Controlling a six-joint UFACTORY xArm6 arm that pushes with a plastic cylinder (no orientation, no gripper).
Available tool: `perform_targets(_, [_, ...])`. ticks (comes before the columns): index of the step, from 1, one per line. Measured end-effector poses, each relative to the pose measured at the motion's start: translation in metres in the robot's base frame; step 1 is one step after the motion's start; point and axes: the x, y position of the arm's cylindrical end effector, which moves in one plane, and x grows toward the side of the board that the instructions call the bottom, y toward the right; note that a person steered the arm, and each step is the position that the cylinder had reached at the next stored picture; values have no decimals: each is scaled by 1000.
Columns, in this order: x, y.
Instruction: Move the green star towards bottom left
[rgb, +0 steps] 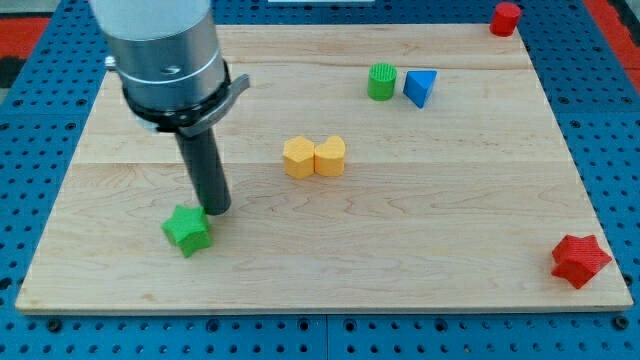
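The green star (187, 230) lies on the wooden board (420, 210) near the view's bottom left. My tip (217, 211) stands just at the star's upper right edge, touching or almost touching it. The dark rod rises from there to the grey arm body at the view's top left.
A yellow hexagon (298, 158) and a yellow heart (330, 156) sit side by side in the middle. A green cylinder (381, 81) and a blue triangle (421, 87) stand at the upper right. A red cylinder (506, 18) is at the top right corner, a red star (580, 260) at the bottom right.
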Motion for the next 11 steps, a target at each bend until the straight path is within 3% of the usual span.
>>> perform_targets(2, [10, -53])
perform_targets(4, [14, 24])
perform_targets(9, [57, -100])
perform_targets(11, [57, -107])
